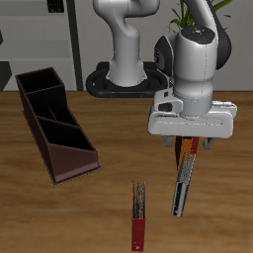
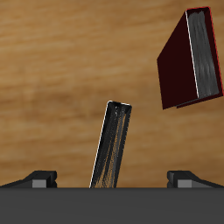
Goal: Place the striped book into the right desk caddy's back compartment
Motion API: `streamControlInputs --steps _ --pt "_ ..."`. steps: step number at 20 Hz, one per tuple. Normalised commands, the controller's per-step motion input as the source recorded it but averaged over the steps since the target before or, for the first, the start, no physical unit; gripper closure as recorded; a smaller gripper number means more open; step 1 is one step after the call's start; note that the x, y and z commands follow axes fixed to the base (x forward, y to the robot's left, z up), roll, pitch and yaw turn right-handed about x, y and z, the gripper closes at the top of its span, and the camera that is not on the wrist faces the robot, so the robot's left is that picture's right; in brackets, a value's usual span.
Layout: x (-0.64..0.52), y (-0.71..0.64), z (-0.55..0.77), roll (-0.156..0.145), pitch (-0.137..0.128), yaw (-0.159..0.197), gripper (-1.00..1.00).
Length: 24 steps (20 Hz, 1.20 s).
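Nothing is done yet: the long, thin black-and-white striped book (image 1: 184, 184) stands upright on the wooden table (image 1: 59, 217), well apart from the dark brown box-like right desk caddy (image 1: 55, 123). The gripper (image 1: 191, 143) hovers spread directly above the striped book, holding nothing; grasping, carrying and dropping into the back compartment (image 1: 37, 86) remain.

Matt wood-grain table (image 2: 70, 79); glossy-covered red book (image 2: 179, 70), seemingly paper page edges.

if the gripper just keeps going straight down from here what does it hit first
Most likely the striped book: in the wrist view it lies between the open fingers of the gripper, directly below. The red book lies off to the side. Depth is hard to judge.
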Motion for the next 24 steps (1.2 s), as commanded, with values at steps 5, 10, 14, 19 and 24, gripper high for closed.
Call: streamControlInputs --steps 5,10,14,19,24 --pt "0.02 -0.02 -0.11 0.016 0.008 0.003 -1.0" --pt "0.04 0.01 -0.2 0.005 0.026 -0.004 -1.0" --pt "0.03 0.01 -0.18 0.004 0.02 -0.007 -1.0" --pt "0.03 0.05 -0.15 0.004 0.012 -0.005 -1.0" --pt "0.11 0.0 0.02 0.001 0.004 -0.009 -1.0"
